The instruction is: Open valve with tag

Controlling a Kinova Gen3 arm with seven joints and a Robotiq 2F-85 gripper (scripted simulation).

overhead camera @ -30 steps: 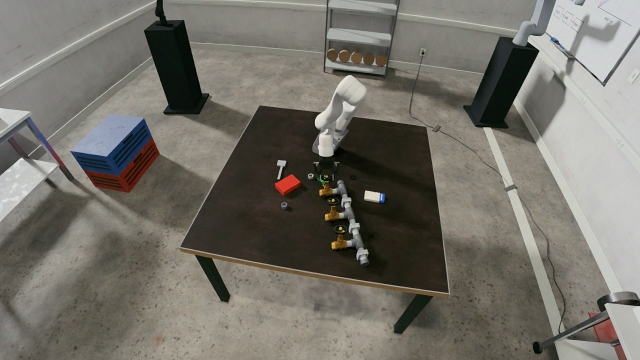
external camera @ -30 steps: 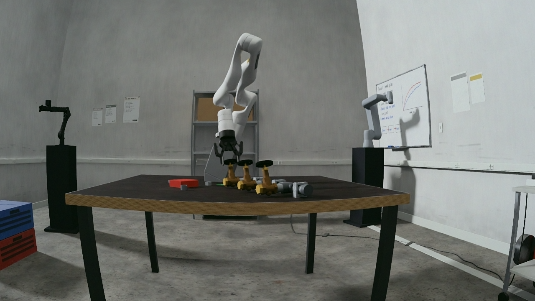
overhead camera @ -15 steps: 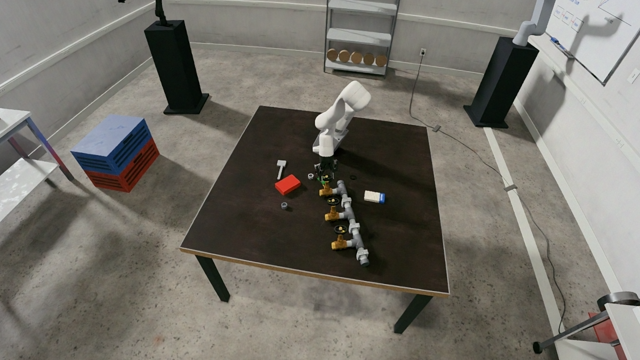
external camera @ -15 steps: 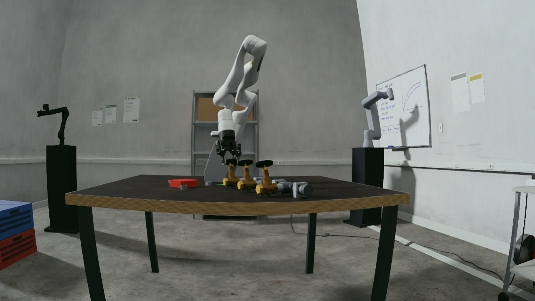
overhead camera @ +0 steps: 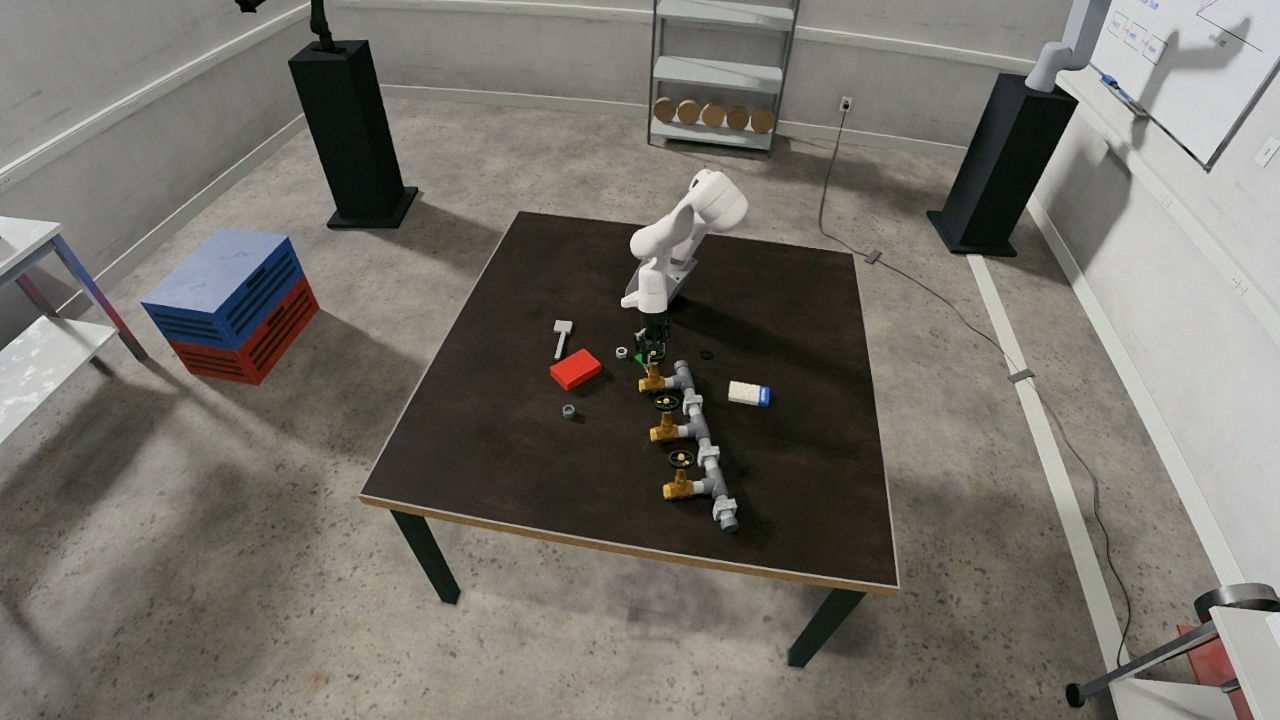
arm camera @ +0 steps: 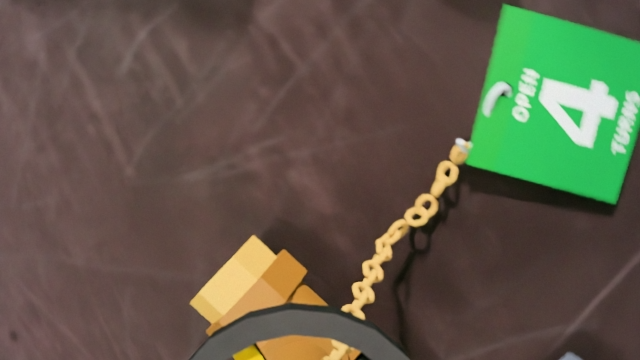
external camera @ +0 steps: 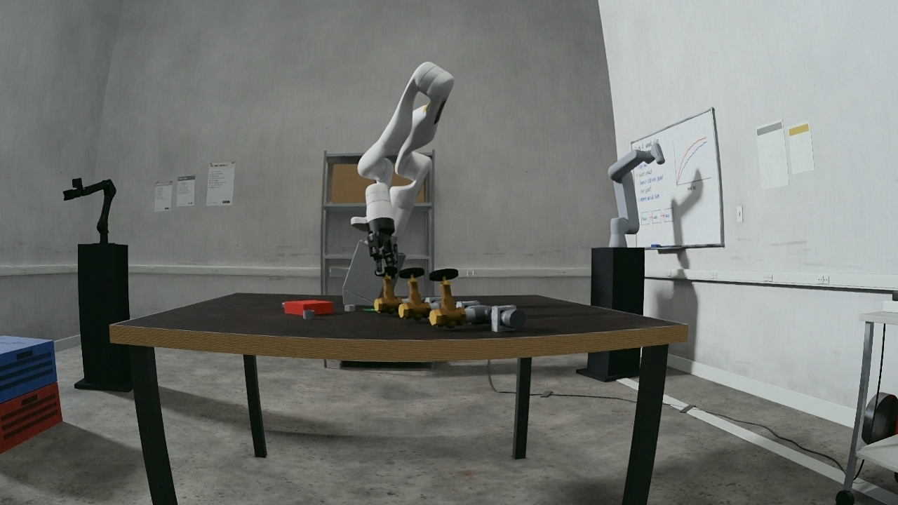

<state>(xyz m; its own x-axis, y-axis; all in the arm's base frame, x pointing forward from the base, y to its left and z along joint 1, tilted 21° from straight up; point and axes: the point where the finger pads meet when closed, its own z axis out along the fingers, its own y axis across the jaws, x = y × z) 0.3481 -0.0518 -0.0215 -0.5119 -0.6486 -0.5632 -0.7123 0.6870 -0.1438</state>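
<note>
Three brass valves with black handwheels stand in a row on a grey pipe (overhead camera: 707,438) (external camera: 483,313) on the dark table (overhead camera: 501,447). The far valve (overhead camera: 651,384) (arm camera: 250,280) has a gold chain (arm camera: 400,232) running to a green tag (overhead camera: 639,358) (arm camera: 555,110) that reads "OPEN 4 TURNS". My gripper (overhead camera: 651,356) (external camera: 384,270) points straight down onto this valve, fingers partly open and straddling its handwheel (arm camera: 300,320), whose rim shows at the bottom of the wrist view. The fingertips are out of the wrist view. The middle handwheel (overhead camera: 664,404) (external camera: 411,272) and the near handwheel (overhead camera: 680,458) (external camera: 443,274) stand free.
A red block (overhead camera: 574,368) (external camera: 307,306) lies left of the valves, a grey hammer-like piece (overhead camera: 560,335) behind it. Two small grey fittings (overhead camera: 621,352) (overhead camera: 568,411) and a black ring (overhead camera: 706,358) lie nearby. A white and blue box (overhead camera: 748,393) lies right of the pipe.
</note>
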